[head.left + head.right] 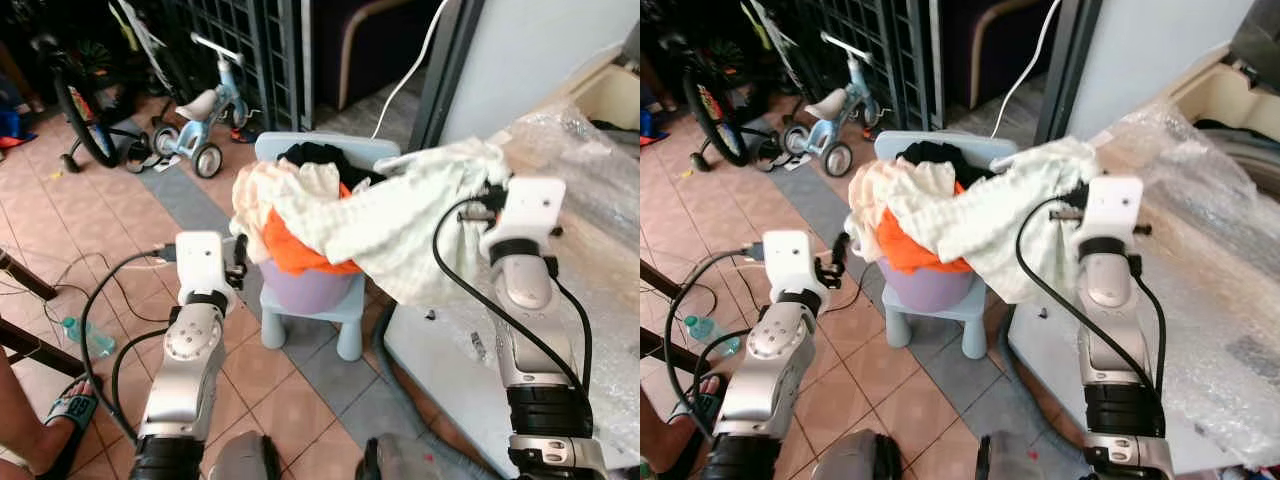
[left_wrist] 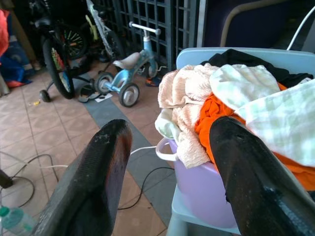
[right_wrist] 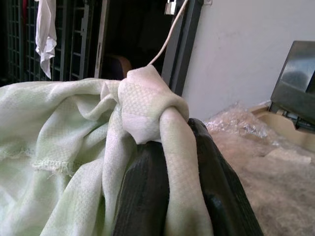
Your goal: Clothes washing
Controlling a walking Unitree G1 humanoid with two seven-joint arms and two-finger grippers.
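A lilac laundry basket (image 1: 305, 290) heaped with clothes stands on a small pale-blue chair (image 1: 345, 310). In it lie an orange garment (image 1: 300, 255), a cream one (image 1: 262, 190) and a black one (image 1: 320, 158). My right gripper (image 3: 170, 162) is shut on a pale green checked cloth (image 1: 400, 225), which stretches from the basket up to the edge of the washing machine (image 1: 590, 230) wrapped in bubble plastic. My left gripper (image 2: 167, 157) is open, low at the basket's left side, with nothing between its fingers (image 2: 98, 172).
A blue child's tricycle (image 1: 205, 125) and a bicycle wheel (image 1: 80, 115) stand at the back left by a dark grille. Cables (image 1: 70, 270) trail over the tiled floor. A plastic bottle (image 1: 85, 335) and a person's sandalled foot (image 1: 60, 420) are at the lower left.
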